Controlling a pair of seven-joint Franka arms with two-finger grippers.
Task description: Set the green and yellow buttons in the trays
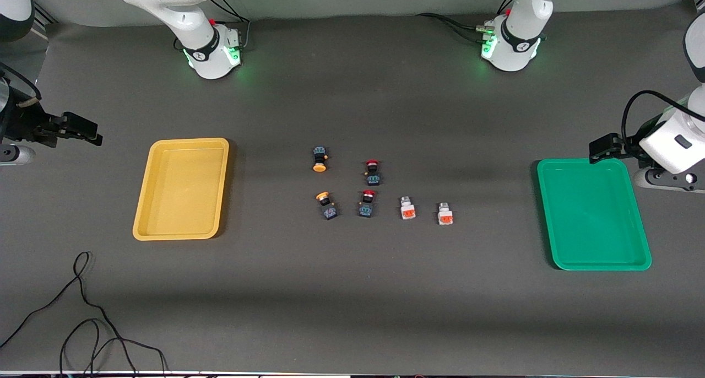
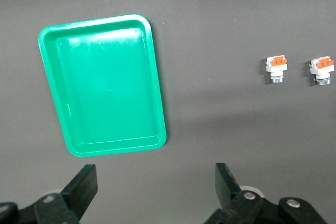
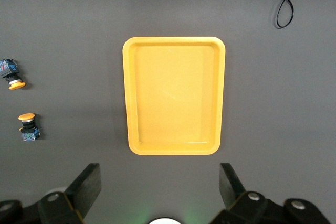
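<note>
You see six task buttons mid-table: two whitish-grey buttons [image 1: 426,210], one yellow-capped and one red-capped button nearest you, another yellow-capped and another red-capped button farther. Both trays, yellow tray [image 1: 144,212] and green tray [image 1: 551,223], are empty. Left gripper [image 2: 155,187] and right gripper [image 3: 160,187] wait spread, holding nothing.

Left end effector [image 2: 152,195] and right end effector [image 3: 157,195] cropped by wrist views' edges, black cable [image 1: 82,317] cut off at frame edge

Left tool [image 2: 152,192] and right tool [image 3: 157,192] hover, fingers spread.

High front camera — wrist views straight down over trays
</note>
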